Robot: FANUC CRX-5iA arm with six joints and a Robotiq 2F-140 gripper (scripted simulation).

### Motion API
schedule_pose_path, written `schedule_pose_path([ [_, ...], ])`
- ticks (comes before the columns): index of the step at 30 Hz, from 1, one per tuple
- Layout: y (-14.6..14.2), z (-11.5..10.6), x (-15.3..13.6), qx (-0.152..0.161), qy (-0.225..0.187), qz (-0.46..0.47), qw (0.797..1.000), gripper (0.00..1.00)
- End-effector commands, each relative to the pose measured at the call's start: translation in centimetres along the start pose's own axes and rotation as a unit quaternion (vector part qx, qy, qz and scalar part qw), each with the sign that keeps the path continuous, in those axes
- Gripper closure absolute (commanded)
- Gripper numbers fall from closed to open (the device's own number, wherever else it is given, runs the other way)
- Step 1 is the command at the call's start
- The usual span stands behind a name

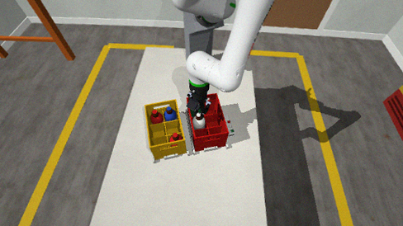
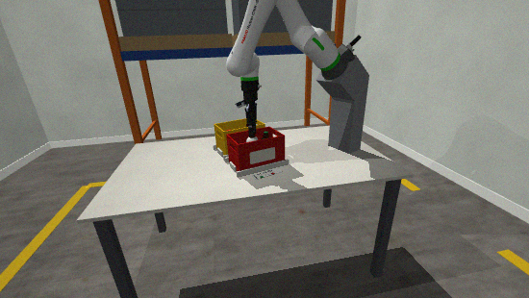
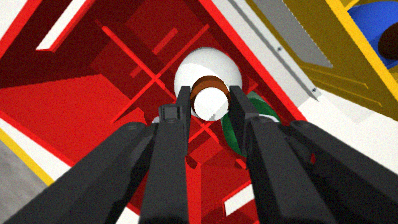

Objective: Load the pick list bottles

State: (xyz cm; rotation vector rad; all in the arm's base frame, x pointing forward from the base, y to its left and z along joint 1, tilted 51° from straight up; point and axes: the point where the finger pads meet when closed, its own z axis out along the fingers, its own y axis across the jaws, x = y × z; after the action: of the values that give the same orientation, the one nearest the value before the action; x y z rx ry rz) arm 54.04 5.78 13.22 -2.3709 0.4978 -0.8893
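White bottle (image 3: 207, 82): you have it by the neck, hanging over a cell of the red crate (image 1: 217, 128); its white cap sits between the fingers in the wrist view. In the exterior view its body is partly below the crate's rim.
Gripper (image 3: 208, 102): closed narrow on that neck, both fingers pressing the sides; it holds the bottle and nothing else.
Step in hand: you are placing a bottle into the red crate, judging by the bottle being down among the dividers.
Green bottle (image 3: 260, 107): already in the crate, just beside the one you hold; only part of it shows past the right finger.
Yellow crate (image 1: 158, 145): holds two red bottles (image 1: 156, 116) and one blue bottle (image 1: 170, 114), all upright.
Pick list (image 2: 267, 173): lies on the table (image 1: 183, 198) against the red crate; its marks are too small for you to read.
Next move: lower straight until the base seats in its cell, then open and lift clear vertically.
Watch: keep off the dividers and the green bottle, so the crate does not shift.
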Motion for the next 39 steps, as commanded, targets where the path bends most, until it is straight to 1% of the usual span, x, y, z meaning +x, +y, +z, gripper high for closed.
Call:
schedule_pose_path([
  [1,0.0,0.1,0.1,0.0,0.001,0.0,1.0,0.9],
  [39,0.0,1.8,0.1,0.0,0.001,0.0,1.0,0.9],
])
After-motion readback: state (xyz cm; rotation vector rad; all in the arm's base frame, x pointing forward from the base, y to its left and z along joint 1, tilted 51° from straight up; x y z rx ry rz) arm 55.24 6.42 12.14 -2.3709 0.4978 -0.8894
